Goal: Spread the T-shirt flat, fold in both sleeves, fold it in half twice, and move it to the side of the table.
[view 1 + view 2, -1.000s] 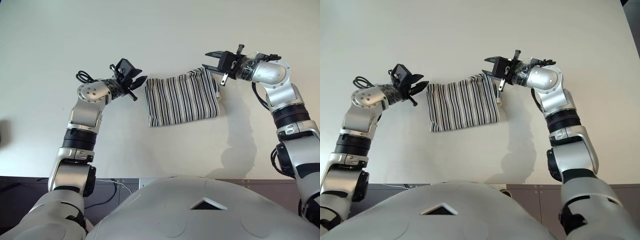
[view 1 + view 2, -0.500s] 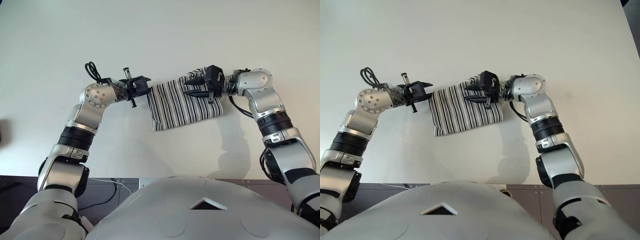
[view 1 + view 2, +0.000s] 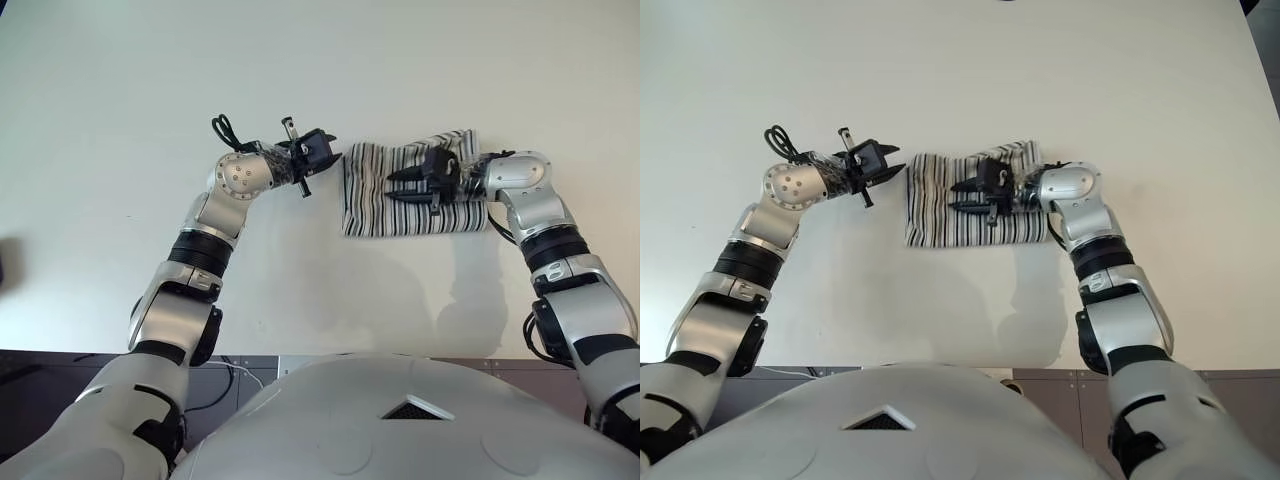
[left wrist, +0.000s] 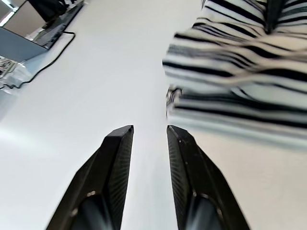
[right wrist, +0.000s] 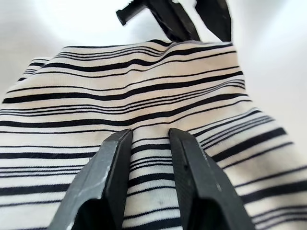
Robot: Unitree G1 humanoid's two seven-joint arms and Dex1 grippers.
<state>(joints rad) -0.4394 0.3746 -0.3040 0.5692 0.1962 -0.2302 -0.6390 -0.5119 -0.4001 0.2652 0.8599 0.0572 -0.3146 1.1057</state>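
The striped T-shirt [image 3: 410,190] lies folded into a compact rectangle on the white table [image 3: 120,80], right of centre. My right gripper [image 3: 392,187] rests low on top of the shirt near its middle, fingers a little apart, open, with striped cloth [image 5: 144,91] showing under and past the fingertips [image 5: 122,139]. My left gripper [image 3: 328,152] hovers just off the shirt's left edge, pointing at it. Its fingers [image 4: 122,139] stand narrowly open with bare table between them, and the shirt's stacked edge [image 4: 230,96] sits close ahead.
The table's front edge [image 3: 300,352] runs near the robot. A dark object [image 3: 3,265] sits at the far left. Wide bare table stretches to the left and back. In the left wrist view, a cable [image 4: 53,52] and dark equipment lie beyond the table.
The folded shirt has slid to the right with my right gripper on it. My left gripper followed rightward, keeping beside the shirt's left edge. Both grippers' fingers are as far apart as before.
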